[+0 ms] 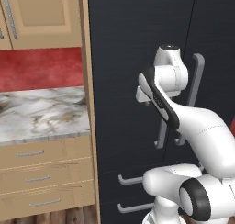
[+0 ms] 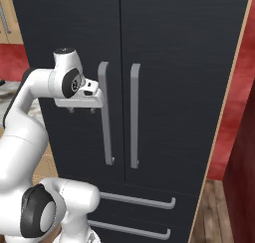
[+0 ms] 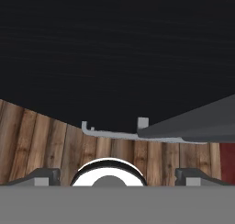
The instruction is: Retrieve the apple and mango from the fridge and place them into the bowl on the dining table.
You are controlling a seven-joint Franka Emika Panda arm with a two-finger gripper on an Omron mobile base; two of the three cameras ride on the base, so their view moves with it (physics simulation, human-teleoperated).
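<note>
Fridge [image 2: 164, 48] is fully shut, so apple and mango must be inside, out of sight; no bowl or dining table here. Gripper [image 2: 82, 109] is right at the fridge's left door handle [image 2: 104, 112], pointing down along it. Risk: fingers straddle nothing or clip the bar's edge, so the pull slips off and the door doesn't budge; the arm is also tucked close to the door. Fingers [image 3: 46, 175] spread wide, holding nothing; can't tell if they touch the handle.
</note>
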